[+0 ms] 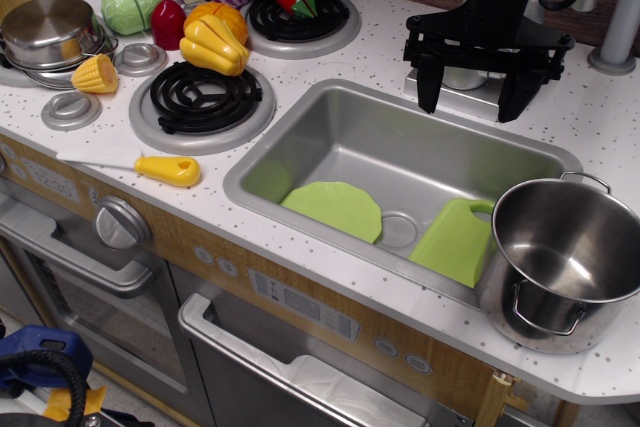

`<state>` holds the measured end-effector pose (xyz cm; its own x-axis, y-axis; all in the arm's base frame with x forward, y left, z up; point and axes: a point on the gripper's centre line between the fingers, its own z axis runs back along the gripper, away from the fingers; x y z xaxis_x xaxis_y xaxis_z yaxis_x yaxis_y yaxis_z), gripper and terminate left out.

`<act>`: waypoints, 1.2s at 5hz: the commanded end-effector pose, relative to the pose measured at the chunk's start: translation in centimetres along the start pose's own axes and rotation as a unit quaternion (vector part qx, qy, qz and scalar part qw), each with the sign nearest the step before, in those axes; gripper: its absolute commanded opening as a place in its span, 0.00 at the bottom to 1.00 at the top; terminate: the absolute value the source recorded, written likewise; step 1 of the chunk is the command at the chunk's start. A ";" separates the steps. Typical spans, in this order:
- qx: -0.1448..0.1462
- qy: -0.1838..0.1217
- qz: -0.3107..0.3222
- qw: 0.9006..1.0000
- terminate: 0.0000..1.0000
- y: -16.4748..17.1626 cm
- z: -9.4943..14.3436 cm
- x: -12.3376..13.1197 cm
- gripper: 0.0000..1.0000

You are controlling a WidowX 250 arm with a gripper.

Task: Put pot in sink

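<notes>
Nothing readable here, honestly. The control panel [305, 305] on the near front of the counter has small markings, and so does the strip [45, 182] at the near left, but they're too tiny and blurry to make out. No brands, numbers or labels anywhere else.

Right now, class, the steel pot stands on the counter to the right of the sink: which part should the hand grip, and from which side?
Probably the rim of the pot, from above. It stands upright, mouth open and empty, so one finger can drop inside the wall and one outside. The wire loop handles look thin and lie close to the wall. The hand hangs open behind the sink, so the rear rim is nearest.
</notes>
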<state>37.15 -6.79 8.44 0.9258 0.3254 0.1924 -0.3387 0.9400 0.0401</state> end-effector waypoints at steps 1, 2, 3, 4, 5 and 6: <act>0.000 0.000 0.000 1.000 0.00 0.0 0.0 0.0 1.00; 0.015 -0.007 -0.089 0.996 0.00 -0.4 1.3 -0.8 1.00; 0.044 -0.002 -0.141 0.989 0.00 -1.2 2.7 -2.3 1.00; 0.042 0.023 -0.172 0.984 0.00 -2.3 4.8 -3.4 1.00; 0.031 0.041 -0.178 0.983 0.00 -3.1 6.1 -4.4 1.00; 0.014 0.031 -0.162 0.986 0.00 -3.8 5.7 -5.2 1.00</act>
<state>32.18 -12.37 9.19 0.9989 0.0181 0.0438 -0.0235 0.9918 0.1256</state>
